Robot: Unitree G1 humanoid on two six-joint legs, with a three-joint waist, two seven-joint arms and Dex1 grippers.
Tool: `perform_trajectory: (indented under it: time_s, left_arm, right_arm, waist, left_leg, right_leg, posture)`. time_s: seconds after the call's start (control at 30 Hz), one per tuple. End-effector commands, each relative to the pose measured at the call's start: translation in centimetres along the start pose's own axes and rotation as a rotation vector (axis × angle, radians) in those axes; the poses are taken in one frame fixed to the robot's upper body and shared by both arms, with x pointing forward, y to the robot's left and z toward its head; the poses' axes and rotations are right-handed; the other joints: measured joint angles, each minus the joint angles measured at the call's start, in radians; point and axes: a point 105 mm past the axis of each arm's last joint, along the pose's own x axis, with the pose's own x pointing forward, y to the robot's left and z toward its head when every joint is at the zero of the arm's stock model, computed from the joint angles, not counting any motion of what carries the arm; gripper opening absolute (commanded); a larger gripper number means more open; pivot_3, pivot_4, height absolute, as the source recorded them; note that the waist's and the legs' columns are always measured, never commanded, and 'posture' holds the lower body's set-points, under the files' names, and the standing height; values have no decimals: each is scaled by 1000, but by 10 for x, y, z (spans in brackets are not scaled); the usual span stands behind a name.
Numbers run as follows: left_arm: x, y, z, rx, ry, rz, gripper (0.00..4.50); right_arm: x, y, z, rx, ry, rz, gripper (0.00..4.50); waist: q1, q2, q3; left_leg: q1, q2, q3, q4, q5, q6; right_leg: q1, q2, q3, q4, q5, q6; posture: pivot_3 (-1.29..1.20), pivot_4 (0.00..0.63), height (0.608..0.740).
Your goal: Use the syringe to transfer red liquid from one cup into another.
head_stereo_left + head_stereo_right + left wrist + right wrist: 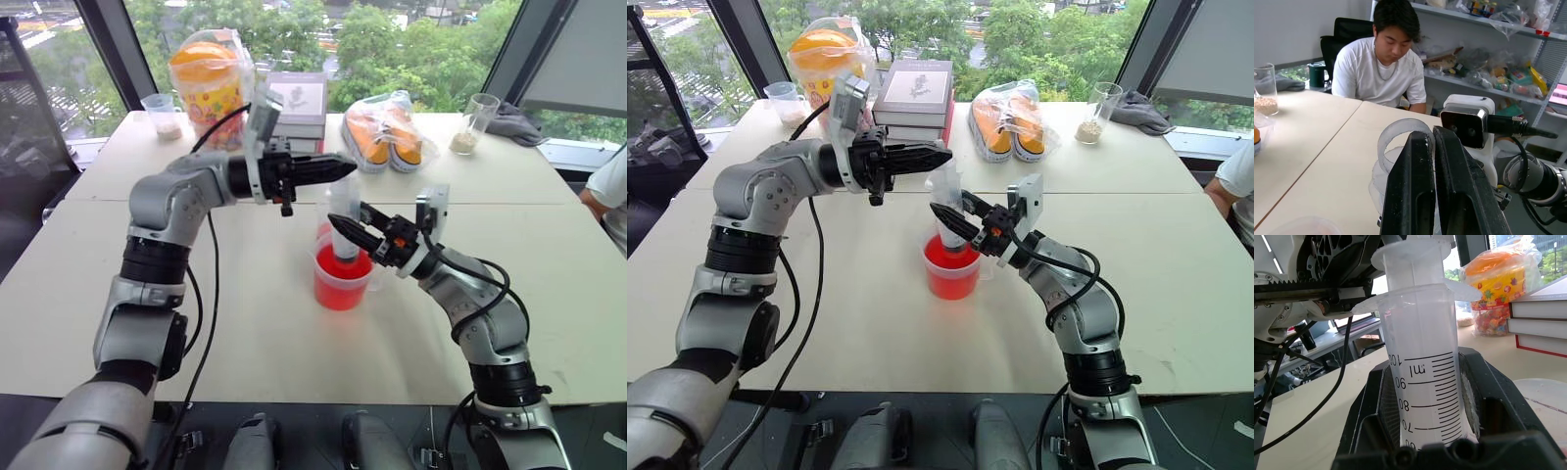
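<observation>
My right tool clamps the syringe, whose tip is hidden inside the wide cup of red liquid. My left tool, pinched narrow, sits at the plunger top, twelve o'clock of the cup.

Red liquid, clear syringe with black markings, orange shoes.

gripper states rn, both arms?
Left gripper: shut, pinching the thin edge of the plunger's ring, at the syringe top.
Right gripper: shut on the syringe barrel, held upright with its tip in the wide cup of red liquid.
</observation>
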Motion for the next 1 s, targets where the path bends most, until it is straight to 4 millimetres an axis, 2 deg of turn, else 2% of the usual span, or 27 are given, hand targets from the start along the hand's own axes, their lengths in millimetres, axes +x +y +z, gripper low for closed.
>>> perform_trajectory:
  time_s: [0.03, 0.23, 0.37, 0.47, 0.67, 0.7, 1.0]
  left_arm:
    - [-9, -1, 50, 181, -101, 40, 25]
    - [-8, 0, 50, 188, -100, 36, 25]
    - [-7, -3, 34, 152, -60, 11, 25]
    - [-8, -5, 20, 110, -22, 0, 1017]
    - [-16, -6, 7, 93, 20, 19, 4088]
    - [-18, -6, 6, 95, 28, 24, 4414]
    - [-53, -14, 3, 88, 87, 88, 4414]
  right_arm:
    - [-3, 8, -15, 29, 63, 33, 1347]
    - [-2, 8, -14, 24, 62, 34, 1347]
    - [1, 8, -5, 7, 42, 40, 1347]
    - [4, 6, 10, -17, 11, 40, 1347]
    - [3, 3, 32, -53, -23, 33, 1347]
    - [3, 2, 35, -57, -28, 31, 1347]
    - [4, -2, 62, -64, -90, 13, 1347]
  waist:
    - [0, 0, 0]
    - [0, 0, 0]
    - [0, 0, 0]
    - [-2, 0, 0]
    - [0, 0, 0]
    - [0, 0, 0]
    - [-2, 0, 0]
  left_leg:
    - [0, 0, 0, 0, 0, 0]
    - [0, 0, 0, 0, 0, 0]
    - [0, 0, 0, 0, 0, 0]
    - [0, 0, 0, 0, 0, 0]
    - [0, 0, 0, 0, 0, 0]
    - [0, 0, 0, 0, 0, 0]
    - [0, 1, 0, 0, 0, 0]
  right_leg:
    - [0, 0, 0, 0, 0, 0]
    - [0, 0, 0, 0, 0, 0]
    - [0, 0, 0, 0, 0, 0]
    - [0, 0, 0, 0, 0, 0]
    - [0, 0, 0, 0, 0, 0]
    - [0, 0, 0, 0, 0, 0]
    - [0, 0, 0, 0, 0, 0]
  posture:
    - [0, 150, 740]
    - [0, 150, 740]
    - [0, 150, 740]
    - [0, 150, 740]
    - [0, 150, 740]
    - [0, 150, 740]
    - [0, 150, 740]
